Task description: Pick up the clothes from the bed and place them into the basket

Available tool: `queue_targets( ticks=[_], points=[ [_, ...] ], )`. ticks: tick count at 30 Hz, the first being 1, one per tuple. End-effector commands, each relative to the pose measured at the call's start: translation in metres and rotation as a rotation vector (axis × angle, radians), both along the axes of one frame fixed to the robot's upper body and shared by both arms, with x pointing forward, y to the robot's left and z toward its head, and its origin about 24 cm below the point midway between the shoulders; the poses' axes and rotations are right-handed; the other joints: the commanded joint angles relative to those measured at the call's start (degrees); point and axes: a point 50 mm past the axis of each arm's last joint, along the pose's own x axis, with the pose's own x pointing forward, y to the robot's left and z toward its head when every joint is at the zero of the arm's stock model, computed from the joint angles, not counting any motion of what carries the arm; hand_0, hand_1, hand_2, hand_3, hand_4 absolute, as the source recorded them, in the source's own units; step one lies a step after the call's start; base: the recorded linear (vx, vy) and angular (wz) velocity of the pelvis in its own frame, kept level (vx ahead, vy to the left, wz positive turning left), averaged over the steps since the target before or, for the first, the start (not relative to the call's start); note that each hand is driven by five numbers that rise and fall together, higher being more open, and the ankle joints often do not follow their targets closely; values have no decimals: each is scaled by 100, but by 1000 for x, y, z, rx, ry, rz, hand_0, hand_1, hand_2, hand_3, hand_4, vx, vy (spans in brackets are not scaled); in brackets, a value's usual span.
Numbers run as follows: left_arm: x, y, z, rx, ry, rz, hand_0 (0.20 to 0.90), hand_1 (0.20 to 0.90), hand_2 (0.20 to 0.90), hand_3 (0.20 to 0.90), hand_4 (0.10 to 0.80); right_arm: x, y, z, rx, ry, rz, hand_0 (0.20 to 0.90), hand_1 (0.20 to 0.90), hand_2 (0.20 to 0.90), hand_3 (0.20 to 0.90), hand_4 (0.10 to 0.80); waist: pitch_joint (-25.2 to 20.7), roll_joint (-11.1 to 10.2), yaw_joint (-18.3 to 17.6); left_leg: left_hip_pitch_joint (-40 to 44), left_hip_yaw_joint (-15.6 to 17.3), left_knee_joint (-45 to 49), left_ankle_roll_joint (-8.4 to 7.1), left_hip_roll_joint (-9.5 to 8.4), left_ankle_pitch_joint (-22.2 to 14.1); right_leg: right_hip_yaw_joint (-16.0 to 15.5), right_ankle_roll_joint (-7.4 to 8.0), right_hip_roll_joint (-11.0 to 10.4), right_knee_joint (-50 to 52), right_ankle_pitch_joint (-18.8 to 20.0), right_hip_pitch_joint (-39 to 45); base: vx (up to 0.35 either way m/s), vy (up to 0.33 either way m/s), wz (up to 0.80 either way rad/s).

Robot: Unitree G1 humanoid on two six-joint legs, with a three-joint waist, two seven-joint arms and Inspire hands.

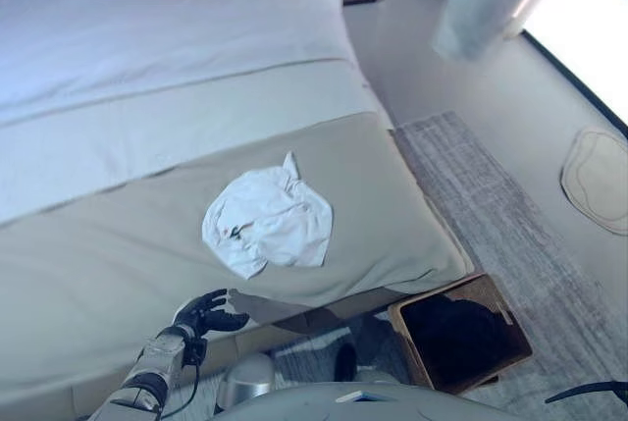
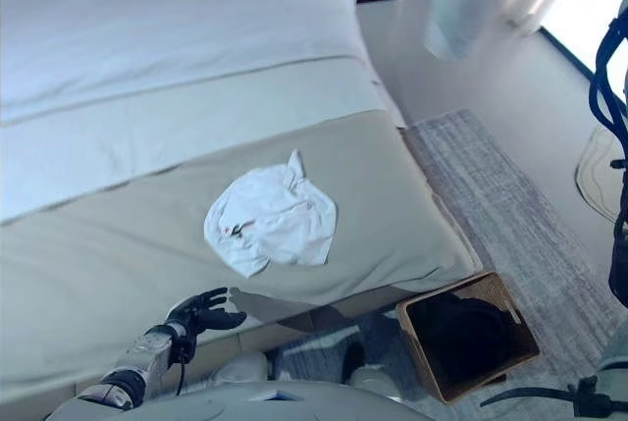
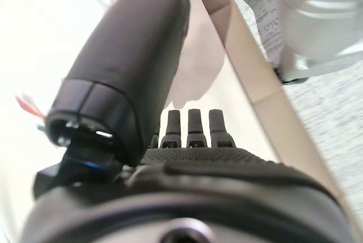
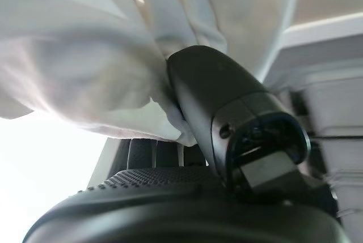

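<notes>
We see a white garment (image 1: 267, 222) lying crumpled on the tan blanket (image 1: 118, 244) near the foot of the bed (image 1: 147, 58). It is a rounded heap with no clear long axis; one small peak of cloth points up toward the head of the bed. It sits near the bed's foot edge, with open blanket all round it.

Our left robot hand (image 1: 208, 312) hovers at that foot edge, just short of the garment, released, fingers straight and spread, touching nothing we can make out.

The right wrist view shows our right robot hand (image 4: 227, 141) with white cloth (image 4: 79, 67) draped against its thumb and over the fingers; it is grasping that cloth.

The basket (image 1: 503, 315) stands on the grey rug (image 1: 510, 215) beside the bed's foot corner, its dark mouth open upward. The floor to the robot's right is open.
</notes>
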Motion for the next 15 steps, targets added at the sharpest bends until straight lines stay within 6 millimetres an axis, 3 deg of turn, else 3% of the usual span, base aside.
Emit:
queue_targets(
  ticks=[1,10,12,13,15],
  points=[
    [-20,3,-9,36,119,-77,900,900,900,900,800,-20,-10,9,-53,-47,-9,300,300,300,200,100,-657,42,-130,-52,119,4,102,54,-507,-37,-168,316,541,-322,-241,-53,-69,-44],
    [-21,1,-10,47,123,-107,900,900,900,900,800,1,-35,-106,85,330,14,300,300,300,200,100,-454,235,-533,-40,464,4,110,136,-533,255,-174,349,386,-169,-377,-80,-79,-26],
    [-14,0,-7,51,108,-127,900,900,900,900,800,7,-37,-138,121,445,10,300,300,300,200,100,-355,310,-627,-54,512,4,107,168,-507,299,-189,363,418,-170,-434,-118,-120,-15],
    [-13,0,-7,51,106,-130,900,900,900,900,800,8,-38,-141,125,456,8,300,300,300,200,100,-346,317,-635,-57,512,4,106,169,-503,306,-191,365,417,-166,-439,-108,-123,-19],
    [-5,-3,-4,48,77,-149,900,900,900,900,800,14,-44,-165,163,573,-25,300,300,300,200,100,-256,394,-663,-91,525,4,92,169,-471,315,-203,351,426,-154,-493,-92,-86,-10]
  ],
)
